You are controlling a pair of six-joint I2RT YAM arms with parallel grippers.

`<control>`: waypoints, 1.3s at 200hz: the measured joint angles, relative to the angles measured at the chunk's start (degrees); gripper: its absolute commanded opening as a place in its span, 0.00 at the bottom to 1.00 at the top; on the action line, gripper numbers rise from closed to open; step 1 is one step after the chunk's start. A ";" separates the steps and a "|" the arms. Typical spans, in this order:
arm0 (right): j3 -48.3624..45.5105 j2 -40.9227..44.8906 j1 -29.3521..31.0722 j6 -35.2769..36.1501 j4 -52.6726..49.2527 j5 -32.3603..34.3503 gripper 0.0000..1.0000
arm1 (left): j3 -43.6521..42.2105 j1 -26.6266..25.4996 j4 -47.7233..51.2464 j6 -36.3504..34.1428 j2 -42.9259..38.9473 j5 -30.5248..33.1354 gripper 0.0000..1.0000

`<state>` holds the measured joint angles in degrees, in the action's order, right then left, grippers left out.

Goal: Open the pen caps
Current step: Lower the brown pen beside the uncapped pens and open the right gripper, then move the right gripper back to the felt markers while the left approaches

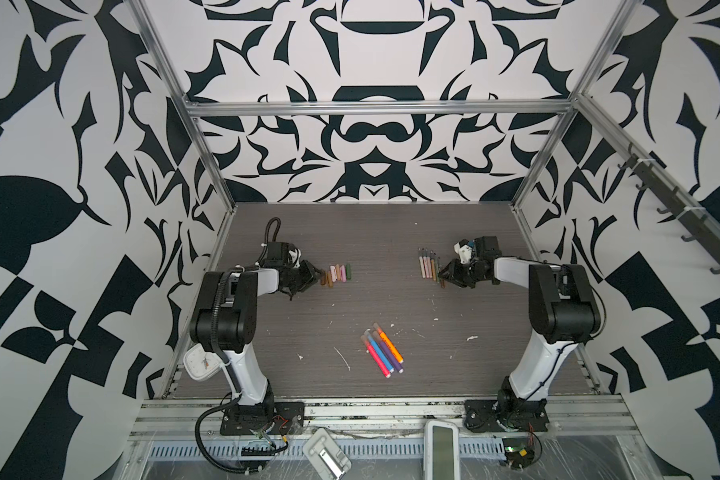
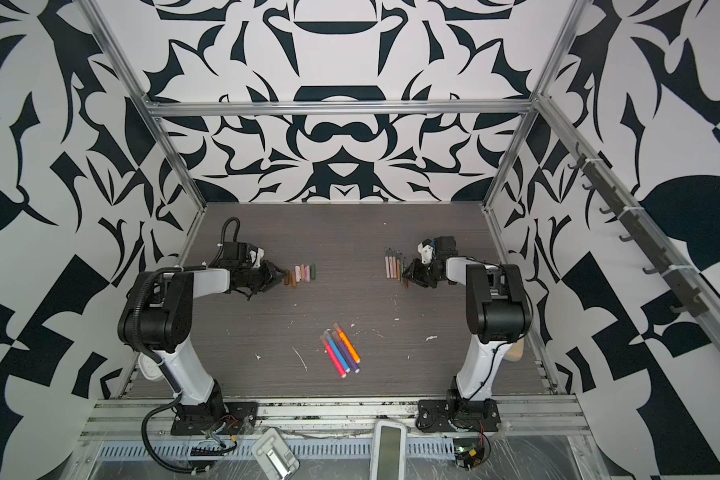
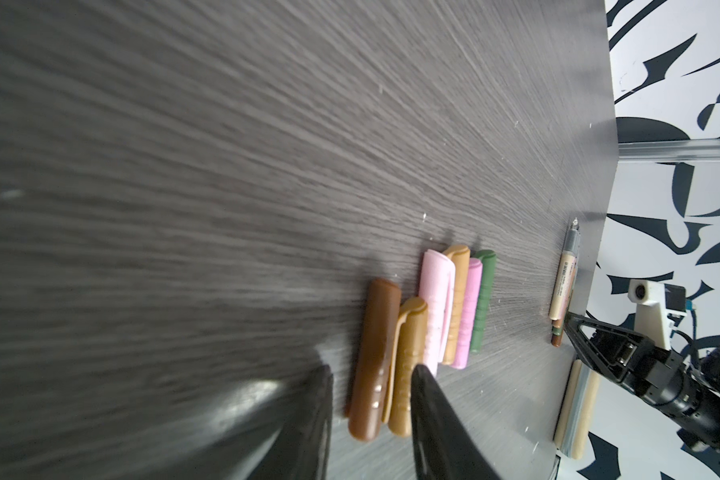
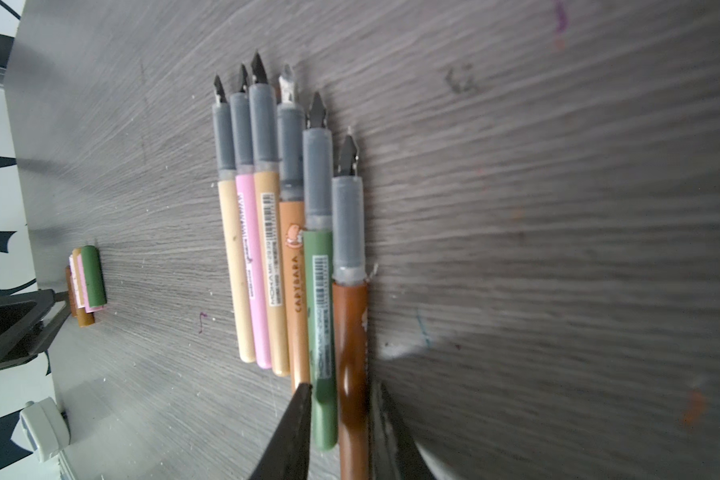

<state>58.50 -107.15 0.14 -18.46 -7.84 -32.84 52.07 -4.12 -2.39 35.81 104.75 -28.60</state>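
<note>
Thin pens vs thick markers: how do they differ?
The thin pens are uncapped, nibs bare; the thick markers look still capped. The thin pens number six, muted tones; the thick markers four, bright colours. The thin pens lie at the right gripper; the thick markers alone up front. Both lie side by side on the table.

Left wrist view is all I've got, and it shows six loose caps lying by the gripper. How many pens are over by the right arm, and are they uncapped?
Observer: Six thin pens lie side by side there, all with bare nibs.
Operator: Is the right gripper holding one?
Observer: The right gripper straddles the tail ends of the green pen and the brown pen. I cannot tell whether it grips either.
Operator: Anything left to open?
Observer: Four thick markers lie near the front middle of the table, apparently still capped.
</note>
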 measured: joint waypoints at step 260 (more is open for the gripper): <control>-40.72 62.88 35.71 -14.62 -5.11 17.44 0.38 | -11.74 6.58 -13.53 4.79 -4.63 -3.41 0.36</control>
<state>17.78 -44.27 35.86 -33.08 -12.95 -15.40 40.34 2.46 -15.92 40.60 100.12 -32.01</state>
